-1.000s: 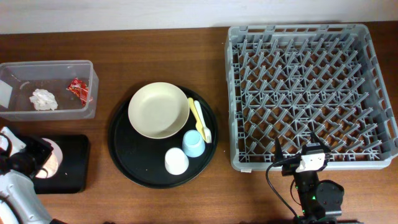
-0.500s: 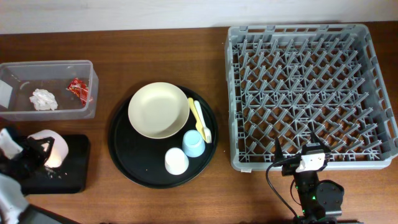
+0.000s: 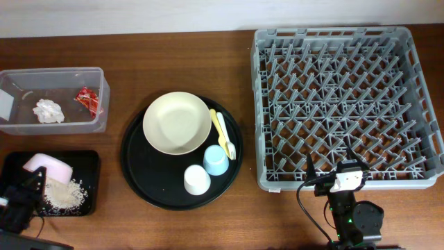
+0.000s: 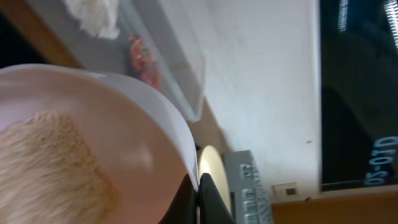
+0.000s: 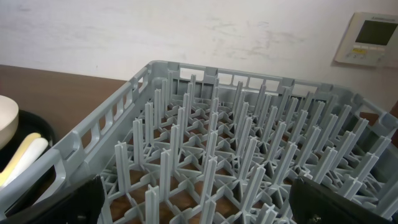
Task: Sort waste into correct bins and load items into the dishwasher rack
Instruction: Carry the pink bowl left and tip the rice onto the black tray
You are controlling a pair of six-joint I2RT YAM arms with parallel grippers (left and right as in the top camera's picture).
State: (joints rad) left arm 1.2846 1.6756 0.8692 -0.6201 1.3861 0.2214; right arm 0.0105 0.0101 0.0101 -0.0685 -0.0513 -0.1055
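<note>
You're holding the small pink bowl (image 3: 47, 167) tipped, left gripper (image 3: 31, 189) clamping its rim, so loose white rice (image 3: 64, 195) lands in the shallow black rectangular tray (image 3: 88, 164); right gripper (image 3: 331, 167) is idling, jaws apart.

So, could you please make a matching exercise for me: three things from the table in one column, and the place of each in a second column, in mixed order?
Things:
1. crumpled napkin
2. rice heap
3. light blue cup

Places:
A. on the round black tray
B. in the clear box
C. in the black rectangular tray

Pairs: 1-B, 2-C, 3-A.
</note>
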